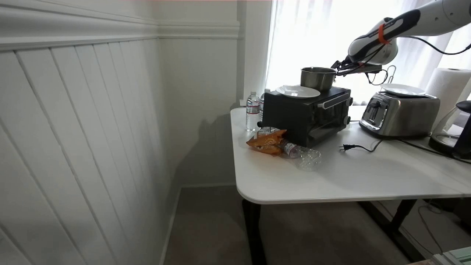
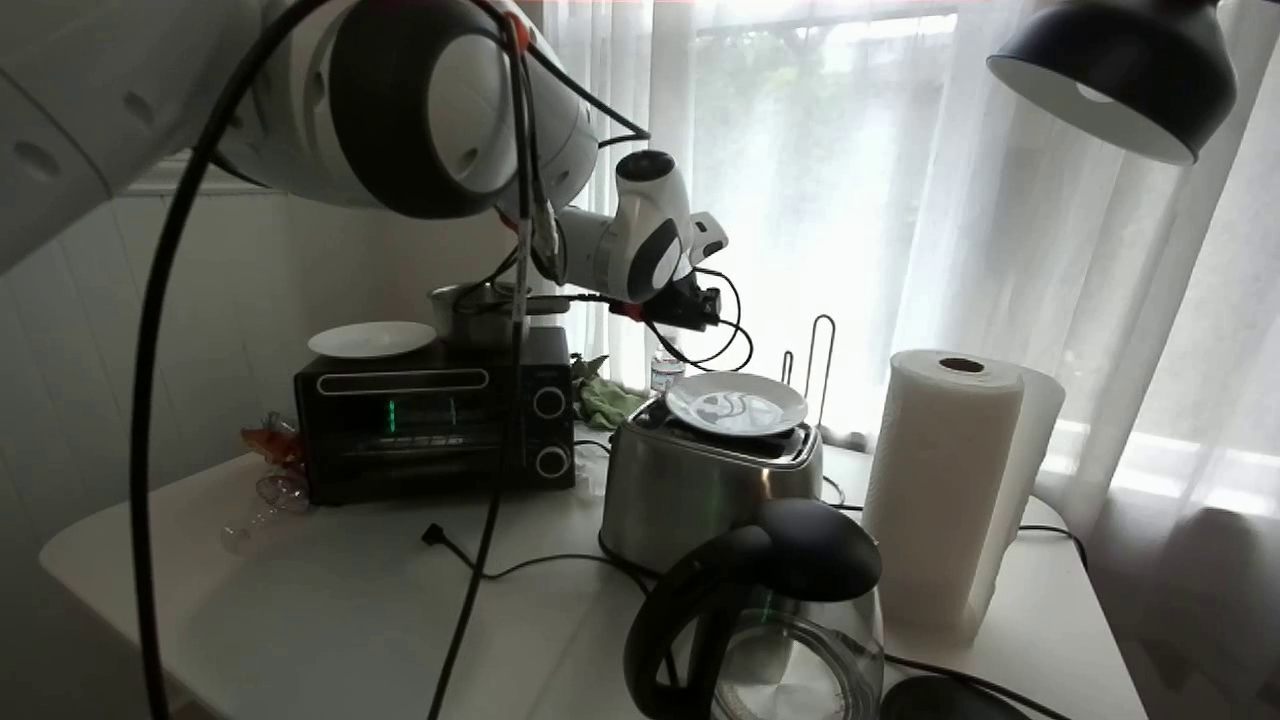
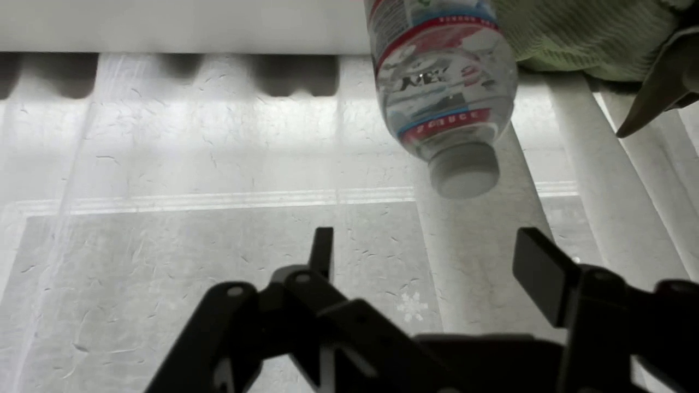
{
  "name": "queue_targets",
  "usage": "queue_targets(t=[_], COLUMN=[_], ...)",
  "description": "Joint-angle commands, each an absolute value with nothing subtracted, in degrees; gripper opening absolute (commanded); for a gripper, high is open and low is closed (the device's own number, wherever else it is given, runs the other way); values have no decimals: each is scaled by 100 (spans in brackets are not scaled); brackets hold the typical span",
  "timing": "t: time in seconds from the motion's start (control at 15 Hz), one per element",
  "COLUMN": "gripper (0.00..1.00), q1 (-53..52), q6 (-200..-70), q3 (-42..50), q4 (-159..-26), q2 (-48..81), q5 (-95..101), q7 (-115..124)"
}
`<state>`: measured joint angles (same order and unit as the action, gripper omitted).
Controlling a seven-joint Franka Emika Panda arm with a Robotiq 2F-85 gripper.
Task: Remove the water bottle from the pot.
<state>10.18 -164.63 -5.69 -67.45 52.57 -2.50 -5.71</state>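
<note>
The dark grey pot (image 1: 318,79) sits on the black boxy appliance, and it also shows in an exterior view (image 2: 480,325) partly behind a cable. Its inside is hidden. A clear water bottle (image 3: 445,76) with a white cap and a red and blue label shows in the wrist view, cap pointing down in the picture. A bottle (image 2: 667,368) stands behind the toaster in an exterior view. My gripper (image 3: 423,240) is open, with nothing between its fingers. The bottle's cap is beyond the fingertips and apart from them. Dark gripper parts (image 2: 688,305) show above the toaster; their fingertips are hard to make out.
The black appliance (image 2: 430,430) carries a white plate (image 2: 372,340). A silver toaster (image 2: 690,490) holds another plate. A green cloth (image 3: 590,33) lies beside the bottle. Other bottles (image 1: 252,112), an orange bag (image 1: 266,142), a kettle (image 2: 790,660) and a paper-towel roll (image 2: 945,490) stand around.
</note>
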Motion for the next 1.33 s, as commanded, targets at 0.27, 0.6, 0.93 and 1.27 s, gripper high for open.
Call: queue_targets(t=[0.27,0.6,0.93,1.27], gripper=[100,100,100,100], q1=[319,-367,-440,-160], q6=[-14494,-12261,-9763,-8803], q3=[464,1145,1000,907], q4=[-7084,-6955,-6903,-7559], q2=[4087,3416,2780,1807], q5=[58,805,848,595], q7=[214,1153,842,-451])
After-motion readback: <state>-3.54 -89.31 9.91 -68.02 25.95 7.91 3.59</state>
